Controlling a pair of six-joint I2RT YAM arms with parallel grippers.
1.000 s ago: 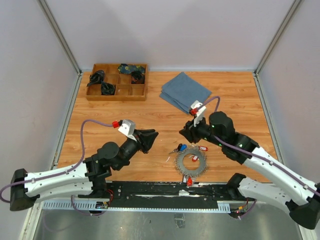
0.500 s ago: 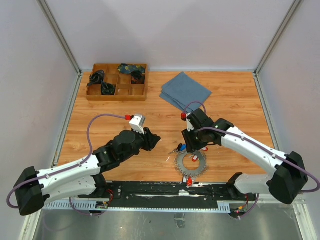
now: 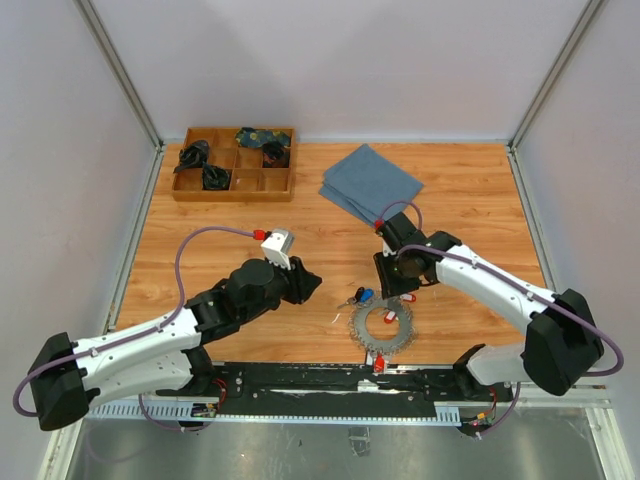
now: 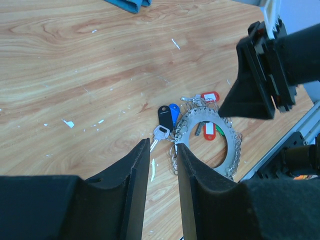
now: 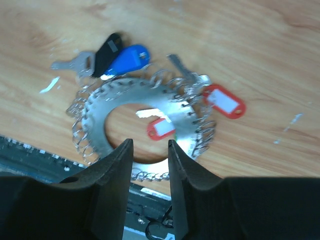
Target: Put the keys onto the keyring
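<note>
Keyring (image 3: 364, 326) flat on the tabletop (image 3: 200, 250), both hands empty
We see two loose keys (image 5: 129, 57), one with a black tag and one with a blue tag, lying just beside the keyring on its far left side. Our left hand (image 4: 162, 145) hovers left of the keyring and our right hand (image 5: 150, 142) hangs above its far edge. Each hand is open only a little and holds nothing.

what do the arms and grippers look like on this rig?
The left arm and right arm: white shells, black joints. A purple cable with red connector loops to each wrist. The left gripper and right gripper: matte black, two wedge fingers.
</note>
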